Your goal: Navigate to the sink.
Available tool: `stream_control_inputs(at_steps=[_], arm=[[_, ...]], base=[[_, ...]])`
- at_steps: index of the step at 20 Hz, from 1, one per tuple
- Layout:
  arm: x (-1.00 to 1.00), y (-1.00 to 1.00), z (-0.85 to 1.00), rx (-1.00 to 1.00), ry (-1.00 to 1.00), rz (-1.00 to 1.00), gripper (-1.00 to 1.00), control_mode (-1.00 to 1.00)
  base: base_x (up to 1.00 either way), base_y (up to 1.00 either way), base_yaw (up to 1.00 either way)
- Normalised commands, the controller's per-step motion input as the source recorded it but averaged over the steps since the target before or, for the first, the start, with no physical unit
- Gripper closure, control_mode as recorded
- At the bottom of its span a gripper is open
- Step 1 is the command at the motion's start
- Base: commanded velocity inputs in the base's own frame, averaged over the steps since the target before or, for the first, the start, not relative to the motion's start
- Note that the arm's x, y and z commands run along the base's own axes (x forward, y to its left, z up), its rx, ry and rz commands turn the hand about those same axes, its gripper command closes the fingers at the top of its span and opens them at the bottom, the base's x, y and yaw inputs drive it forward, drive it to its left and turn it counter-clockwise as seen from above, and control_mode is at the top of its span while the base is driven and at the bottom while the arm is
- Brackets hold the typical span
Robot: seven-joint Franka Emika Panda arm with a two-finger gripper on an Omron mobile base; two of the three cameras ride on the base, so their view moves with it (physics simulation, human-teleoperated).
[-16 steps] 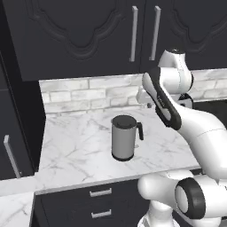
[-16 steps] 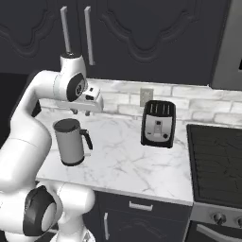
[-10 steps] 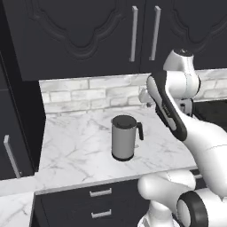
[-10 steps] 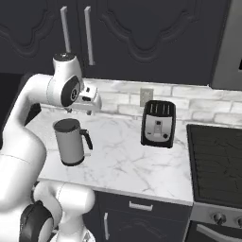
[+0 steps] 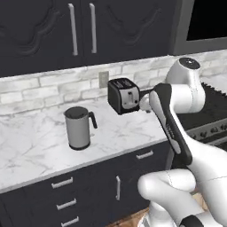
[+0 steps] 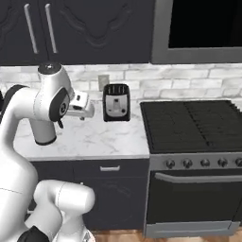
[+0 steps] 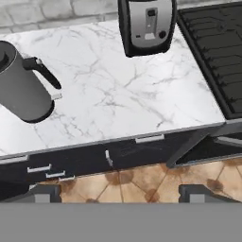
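In the left base view the arm folds up in front of the counter [image 5: 40,146], its hand well short of the toaster [image 5: 124,95], which stands against the brick backsplash just beside a wall outlet [image 5: 103,79]; the gripper itself is hidden behind the forearm. A grey kettle [image 5: 79,127] sits well apart from the hand, out on the marble, handle toward the toaster. The stove [image 5: 213,119] edges in beyond the arm. In the right base view the gripper [image 6: 86,112] points toward the toaster [image 6: 116,102], well away from it, over the floor in front of the counter [image 6: 108,142]; whether the jaws are parted or closed cannot be told here. The stove [image 6: 194,125] lies past the toaster, with a microwave [image 6: 198,28] above it. In the hand view the two fingertips [image 7: 42,193] stand far apart, released, with nothing between them; beyond them are tiled floor [image 7: 137,184], drawer fronts, then the counter [image 7: 123,104], with the kettle [image 7: 21,90] on one side, the toaster [image 7: 146,23] straight ahead and the stove [image 7: 212,47] on the other side. Where the sink lies cannot be told.
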Motion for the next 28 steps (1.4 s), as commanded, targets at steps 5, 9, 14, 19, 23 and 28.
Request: stream_control_inputs(at_steps=[5, 9, 14, 19, 23, 28], arm=[[0.00, 0.00, 0.00, 0.00, 0.00, 0.00, -1.00, 1.00], [0.00, 0.00, 0.00, 0.00, 0.00, 0.00, -1.00, 1.00], [0.00, 0.00, 0.00, 0.00, 0.00, 0.00, -1.00, 1.00], [0.00, 0.00, 0.00, 0.00, 0.00, 0.00, -1.00, 1.00], [0.00, 0.00, 0.00, 0.00, 0.00, 0.00, -1.00, 1.00], [0.00, 0.00, 0.00, 0.00, 0.00, 0.00, -1.00, 1.00]], base=[[-0.16, -0.39, -0.73], [-0.06, -0.33, -0.78], [-0.09, -0.44, -0.75], [-0.05, -0.33, -0.80], [0.00, -0.22, -0.85], [0.00, -0.11, -0.90]])
